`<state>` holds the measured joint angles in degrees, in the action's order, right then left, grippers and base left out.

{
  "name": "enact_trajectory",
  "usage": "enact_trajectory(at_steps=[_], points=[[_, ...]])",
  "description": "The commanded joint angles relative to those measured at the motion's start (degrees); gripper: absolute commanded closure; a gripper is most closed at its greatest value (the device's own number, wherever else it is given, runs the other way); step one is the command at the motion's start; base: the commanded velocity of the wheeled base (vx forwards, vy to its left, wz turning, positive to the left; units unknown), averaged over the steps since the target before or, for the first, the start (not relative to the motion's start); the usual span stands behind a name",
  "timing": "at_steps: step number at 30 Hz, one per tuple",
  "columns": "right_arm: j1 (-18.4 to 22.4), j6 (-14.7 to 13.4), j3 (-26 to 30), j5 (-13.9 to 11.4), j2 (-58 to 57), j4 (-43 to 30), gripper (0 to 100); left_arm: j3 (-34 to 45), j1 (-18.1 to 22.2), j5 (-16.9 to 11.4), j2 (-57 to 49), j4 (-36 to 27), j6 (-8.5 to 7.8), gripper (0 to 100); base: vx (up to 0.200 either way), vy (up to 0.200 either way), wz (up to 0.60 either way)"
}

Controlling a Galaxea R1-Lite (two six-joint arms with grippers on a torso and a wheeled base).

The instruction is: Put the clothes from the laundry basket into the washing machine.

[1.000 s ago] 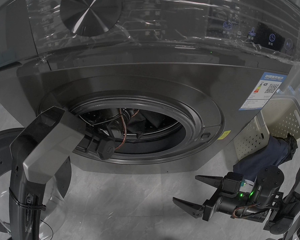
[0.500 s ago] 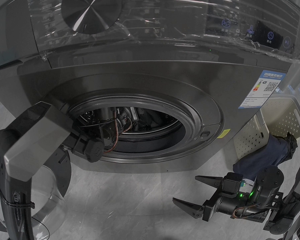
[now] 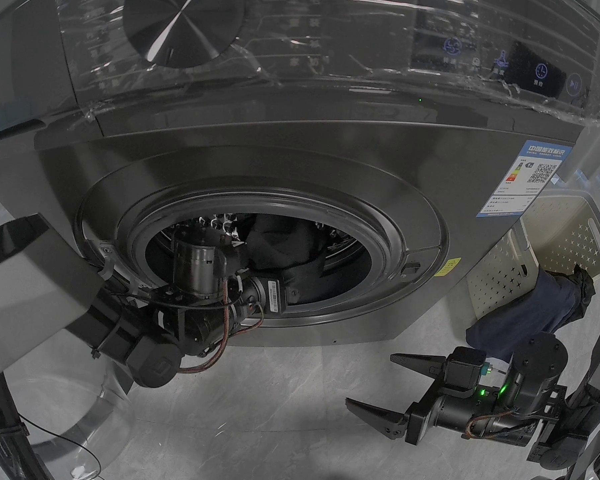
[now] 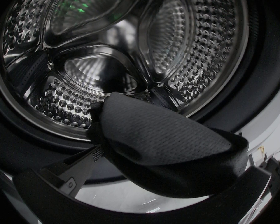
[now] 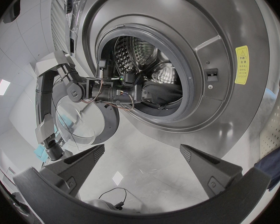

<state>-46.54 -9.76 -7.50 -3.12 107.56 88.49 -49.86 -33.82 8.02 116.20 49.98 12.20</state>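
Note:
The washing machine's round opening (image 3: 407,235) faces me with its door swung aside. My left gripper (image 3: 277,295) sits at the lower rim of the opening, pointing into the drum (image 4: 165,38). A black mesh garment (image 4: 165,140) lies right in front of it, across the drum's lip, also seen as a dark heap (image 3: 290,251) in the opening. One finger (image 4: 84,168) stands wide out, so the gripper (image 4: 140,154) is open; the cloth hides the other finger. My right gripper (image 3: 373,379) hangs open and empty low over the floor, beside the white laundry basket (image 3: 567,228). A dark blue garment (image 3: 527,315) hangs over the basket's edge.
The open glass door (image 3: 60,395) hangs left of the machine, behind my left arm (image 5: 53,87). Grey tiled floor (image 3: 267,395) lies bare between the machine front and my right gripper (image 5: 140,148). The basket wall (image 5: 273,128) stands against the machine's right side.
My left arm has drawn back out of the drum toward the lower left; the black garment now shows in the opening. The right arm has not moved.

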Motion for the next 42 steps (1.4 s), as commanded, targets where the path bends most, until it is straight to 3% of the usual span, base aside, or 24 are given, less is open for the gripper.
enact_trajectory(at_steps=[1,8,9,13,17,21,26,27,36,42], points=[[-0.2,0.0,0.2,0.0,0.0,0.0,0,2.0,-1.1,0.1,-2.1,1.1,-0.6,0,0.0,0.0,0.0],[-0.4,0.0,0.5,0.0,0.1,0.0,0,-5.6,1.6,0.9,6.5,6.8,-0.78,0,0.0,0.0,0.0],[-0.5,0.0,0.5,0.0,0.0,0.0,0,-7.7,2.4,1.0,8.5,8.1,-0.86,100,0.0,0.0,0.0],[-0.5,-0.1,0.4,0.0,0.1,0.0,0,-15.8,5.1,1.8,14.4,9.0,-0.78,100,0.0,0.0,0.0],[-0.6,0.0,0.3,0.0,0.2,0.0,0,-29.5,7.4,4.8,21.2,9.0,-0.78,100,0.0,0.0,0.0],[-0.6,0.0,0.4,0.0,0.5,0.0,0,-41.3,8.0,5.9,25.5,8.2,-0.69,100,0.0,0.0,0.0],[-0.6,0.0,0.4,0.0,0.7,0.0,0,-44.7,7.8,6.2,26.5,7.2,-0.43,100,0.0,0.0,0.0],[-0.6,0.0,0.4,0.0,0.7,0.0,0,-43.1,7.4,6.3,26.0,7.2,-0.34,0,0.0,0.0,0.0],[-0.7,0.0,0.5,0.0,0.8,0.0,0,-28.6,5.9,6.2,16.0,4.8,-0.34,0,0.0,0.0,0.0],[-0.8,0.0,0.5,0.0,0.8,0.1,0,-19.9,5.2,5.3,9.6,-0.2,-0.69,0,0.0,0.0,0.0]])
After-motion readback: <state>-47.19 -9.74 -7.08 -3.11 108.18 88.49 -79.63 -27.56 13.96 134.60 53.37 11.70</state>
